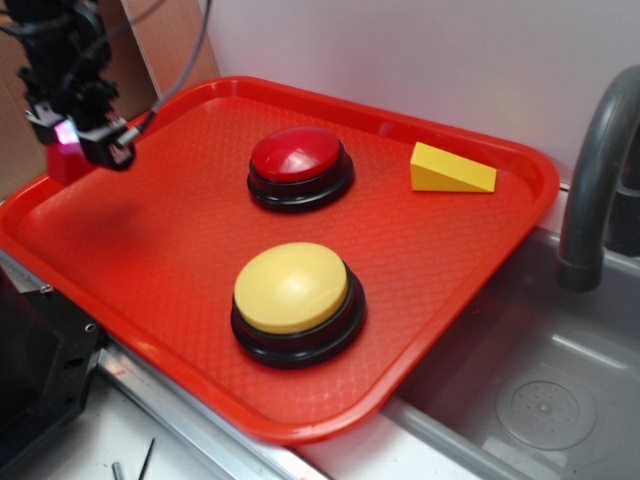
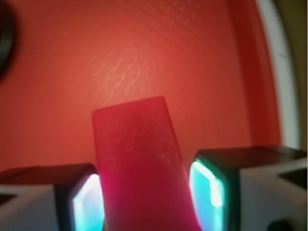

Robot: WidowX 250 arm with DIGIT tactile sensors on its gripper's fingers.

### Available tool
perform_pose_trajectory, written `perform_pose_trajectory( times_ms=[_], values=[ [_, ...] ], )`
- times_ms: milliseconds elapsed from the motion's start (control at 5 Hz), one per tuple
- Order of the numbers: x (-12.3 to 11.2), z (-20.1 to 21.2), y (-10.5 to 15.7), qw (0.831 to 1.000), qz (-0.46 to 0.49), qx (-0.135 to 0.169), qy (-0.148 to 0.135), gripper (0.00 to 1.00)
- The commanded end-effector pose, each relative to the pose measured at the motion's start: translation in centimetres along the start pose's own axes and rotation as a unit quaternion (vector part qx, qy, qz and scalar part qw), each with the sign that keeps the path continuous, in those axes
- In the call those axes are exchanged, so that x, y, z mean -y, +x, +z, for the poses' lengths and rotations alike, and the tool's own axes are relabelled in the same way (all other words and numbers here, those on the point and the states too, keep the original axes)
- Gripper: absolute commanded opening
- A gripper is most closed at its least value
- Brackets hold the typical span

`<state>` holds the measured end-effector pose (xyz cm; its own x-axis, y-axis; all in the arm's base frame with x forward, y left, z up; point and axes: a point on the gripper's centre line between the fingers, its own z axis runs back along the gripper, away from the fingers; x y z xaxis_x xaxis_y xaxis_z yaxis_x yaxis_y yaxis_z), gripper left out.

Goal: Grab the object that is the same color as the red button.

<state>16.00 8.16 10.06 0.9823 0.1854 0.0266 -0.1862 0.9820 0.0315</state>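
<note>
The object, a small red wedge-like block, stands between my two glowing cyan pads in the wrist view, and both press against its sides. From the exterior camera my gripper hangs over the tray's far left corner, shut on the red block, which pokes out below the fingers. A dark shadow lies on the tray below and to the right of it. The red button, a glossy dome on a black base, sits in the tray's back middle, well to the right of the gripper.
A big red tray holds everything. A yellow dome button sits front centre and a yellow wedge at the back right. A grey sink with a dark faucet lies to the right.
</note>
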Motion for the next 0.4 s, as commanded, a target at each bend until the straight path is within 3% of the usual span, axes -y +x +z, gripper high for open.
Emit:
perform_pose_trajectory(
  times_ms=[0, 200],
  values=[
    [0.2, 10.1, -0.5, 0.996, 0.026, 0.073, -0.045, 0.0],
    [0.3, 11.0, 0.9, 0.995, 0.024, 0.074, -0.055, 0.0]
  ],
)
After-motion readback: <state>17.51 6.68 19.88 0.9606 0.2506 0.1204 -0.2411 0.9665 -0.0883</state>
